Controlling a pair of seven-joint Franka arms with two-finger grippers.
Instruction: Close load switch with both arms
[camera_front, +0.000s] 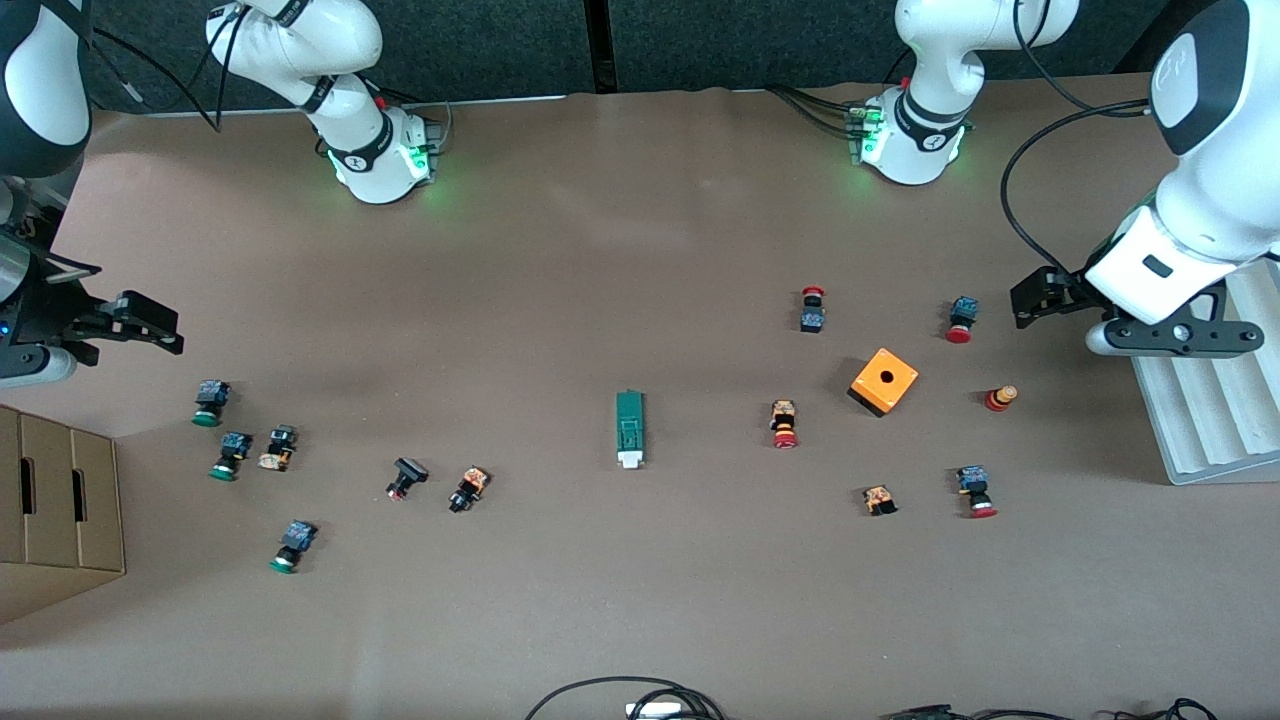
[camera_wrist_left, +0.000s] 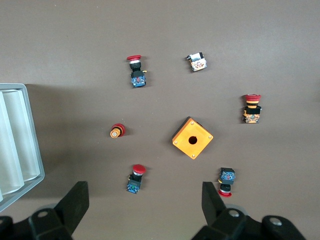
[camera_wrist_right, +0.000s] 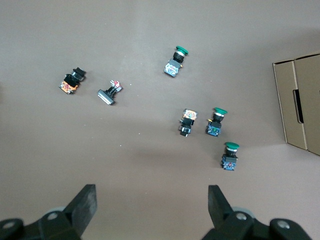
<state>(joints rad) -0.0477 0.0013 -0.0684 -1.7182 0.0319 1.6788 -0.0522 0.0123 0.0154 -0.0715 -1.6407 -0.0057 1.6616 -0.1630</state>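
Brown paper covers the worktop (camera_front: 640, 250), with dark curtain along the edge where the arm bases stand. Load switch (camera_front: 629, 428), a narrow green body with a white end, lies flat at the middle of the worktop, white end toward the front camera edge, apart from every other part. Whether its lever is closed cannot be told from this height; neither wrist view shows it.

Toward the left arm's end lie red-capped pushbuttons (camera_front: 785, 424), an orange button enclosure (camera_front: 883, 381) and, at the edge, a white ridged tray (camera_front: 1210, 400). Toward the right arm's end lie green-capped pushbuttons (camera_front: 210, 403), a black-capped selector (camera_front: 468, 489) and a cardboard box (camera_front: 60, 510) at the corner.

Left hand (camera_front: 1040, 297) hangs over the worktop near the tray, fingers spread, pinching nothing. Right hand (camera_front: 140, 325) hangs over its own end above the green pushbuttons, fingers likewise spread and empty. Both hang well apart from the switch.

Risks, as judgement: the switch is small and unfixed, so pressing from one hand alone would likely slide or spin it on the paper. Both hands converging on so narrow a body could collide. Loose pushbuttons lie along either approach and could be swept aside.
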